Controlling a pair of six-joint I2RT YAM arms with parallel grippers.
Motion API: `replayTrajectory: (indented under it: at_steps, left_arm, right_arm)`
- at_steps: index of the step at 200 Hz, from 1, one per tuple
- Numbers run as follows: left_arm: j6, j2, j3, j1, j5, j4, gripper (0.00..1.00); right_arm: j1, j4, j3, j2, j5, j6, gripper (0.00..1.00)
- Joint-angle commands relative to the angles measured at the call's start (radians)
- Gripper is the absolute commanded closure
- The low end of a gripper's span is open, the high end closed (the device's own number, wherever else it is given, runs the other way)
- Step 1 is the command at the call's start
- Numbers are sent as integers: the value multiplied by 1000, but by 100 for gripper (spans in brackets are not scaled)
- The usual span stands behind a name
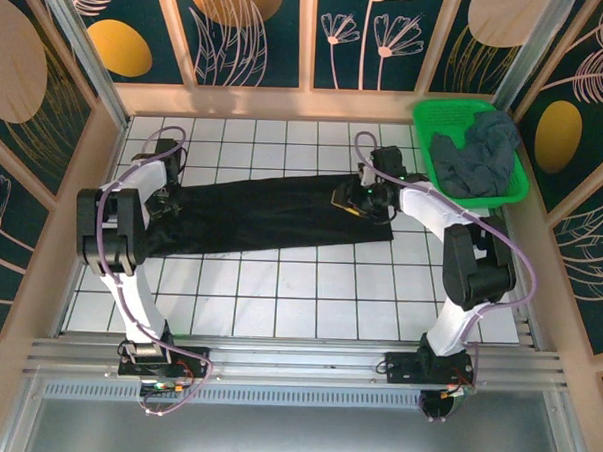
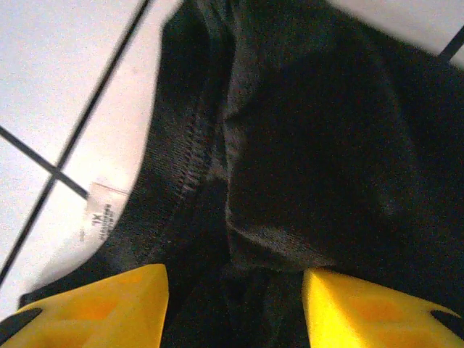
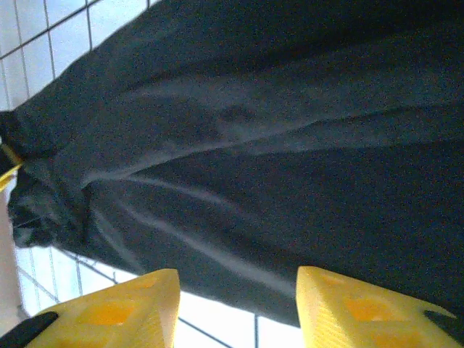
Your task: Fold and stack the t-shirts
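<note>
The black t-shirt (image 1: pixel 272 213) lies as a long, narrow band across the far half of the bench (image 1: pixel 278 305), running from near the left edge towards the right edge. The grey t-shirt (image 1: pixel 480 154) sits crumpled in the green basket (image 1: pixel 437 114) at the far right corner.

The left pincer (image 2: pixel 233 290) stands open over the band's left end, gripping nothing. Its jaws straddle bunched cloth beside a seam and the white size label (image 2: pixel 101 217). The right pincer (image 3: pixel 238 279) is also open and empty at the right end, with the shirt's edge just beyond its tips and bare tile showing between them.

The main risk, as I judge it, is an uneven grab. The left end is rumpled into several layers, so closing there could catch only the top fold, or a thick wad that slips loose on lifting. On the right, the tips sit so close to the hem that they could close on one thin layer or miss the cloth altogether. If one end is then lifted without the other, the band would likely twist or drag across the tiles and spoil the fold.
</note>
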Motion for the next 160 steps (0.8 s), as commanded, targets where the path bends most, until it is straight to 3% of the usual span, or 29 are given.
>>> replayTrajectory:
  at_steps: [1,23,48,79,105,136,160]
  left_arm:
    - [-66,-141,17,-20,-2,15,52]
    - [-171,-170,-33,-54,180,52,68]
    - [-276,-134,-77,-103,319,124,83]
    - [-316,-37,-84,-107,389,159,85]
    - [-295,43,-69,-107,389,161,85]
    - [-275,164,34,-109,381,163,85]
    - [-262,302,222,-140,420,164,81]
  right_arm:
    - [-65,-16,11,-13,105,10,60]
    - [-111,-50,98,75,145,2,71]
    - [-122,-73,220,192,186,-16,76]
    - [-124,-142,357,341,227,-43,80]
    - [-126,-188,355,386,277,-51,81]
    - [-128,-238,216,315,389,-23,85]
    - [-120,-263,32,182,449,18,88]
